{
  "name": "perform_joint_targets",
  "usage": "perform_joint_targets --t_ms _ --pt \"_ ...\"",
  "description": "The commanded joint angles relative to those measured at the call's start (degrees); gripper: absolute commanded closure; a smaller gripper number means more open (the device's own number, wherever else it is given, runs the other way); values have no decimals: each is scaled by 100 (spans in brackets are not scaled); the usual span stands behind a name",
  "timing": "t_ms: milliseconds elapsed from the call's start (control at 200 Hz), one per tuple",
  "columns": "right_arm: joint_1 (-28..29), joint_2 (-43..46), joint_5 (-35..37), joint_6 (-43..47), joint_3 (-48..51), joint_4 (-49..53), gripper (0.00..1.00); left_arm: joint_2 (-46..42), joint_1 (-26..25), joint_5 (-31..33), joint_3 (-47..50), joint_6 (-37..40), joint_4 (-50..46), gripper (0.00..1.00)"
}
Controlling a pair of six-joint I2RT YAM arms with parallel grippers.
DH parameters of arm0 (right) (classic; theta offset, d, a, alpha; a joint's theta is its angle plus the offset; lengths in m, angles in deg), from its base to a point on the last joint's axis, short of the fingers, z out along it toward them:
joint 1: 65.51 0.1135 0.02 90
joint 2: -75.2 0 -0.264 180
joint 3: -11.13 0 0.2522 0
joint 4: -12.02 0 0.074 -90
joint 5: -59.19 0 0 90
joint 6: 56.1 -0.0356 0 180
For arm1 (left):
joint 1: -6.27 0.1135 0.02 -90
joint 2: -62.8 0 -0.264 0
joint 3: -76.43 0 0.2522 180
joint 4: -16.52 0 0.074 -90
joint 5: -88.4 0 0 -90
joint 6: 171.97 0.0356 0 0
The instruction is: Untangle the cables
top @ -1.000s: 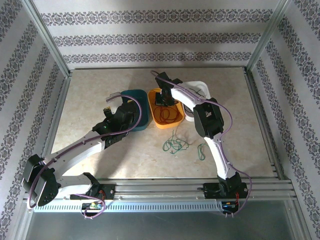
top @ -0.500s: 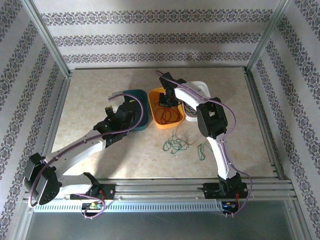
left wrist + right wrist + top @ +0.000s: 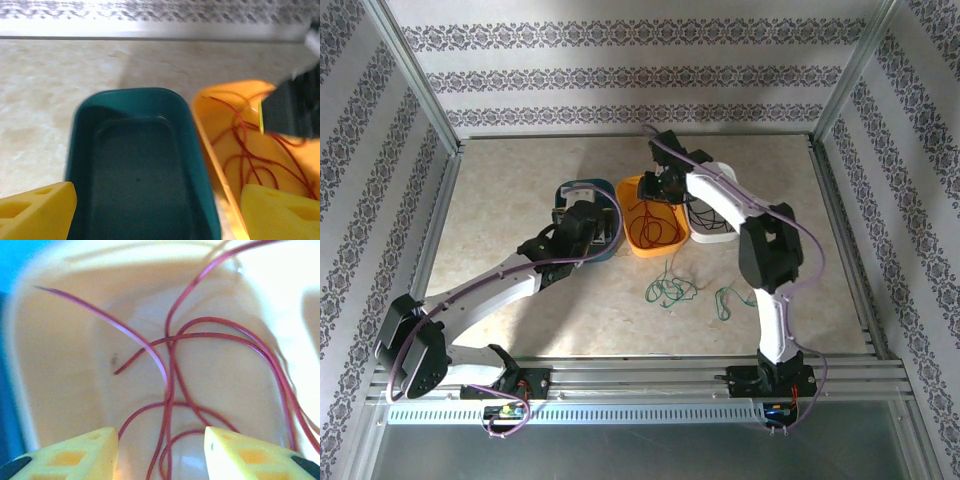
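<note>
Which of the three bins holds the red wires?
The orange plastic bin, the middle one between the teal plastic bin and the white plastic bin; thin red wires loop over its floor.

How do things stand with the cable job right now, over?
Left gripper open over teal bin. Right gripper open over orange bin, red cables inside. Green cables loose on table.

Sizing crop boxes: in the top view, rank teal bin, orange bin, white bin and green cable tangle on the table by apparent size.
1. Orange bin and teal bin: look alike; the left arm covers part of the teal one.
2. White bin, partly under the right arm, so unsure.
3. Green cable tangle.
</note>
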Motion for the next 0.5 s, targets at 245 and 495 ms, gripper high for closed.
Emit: perform_joint_targets --t_ms 245,495 --pt "-453 3095 113 -80 2707 -855 48 879 -1309 -3359 -156 1681 270 17" --pt "-1665 4618 -290 -374 4377 -753 48 2063 -2159 -3767 -860 2664 -24 19"
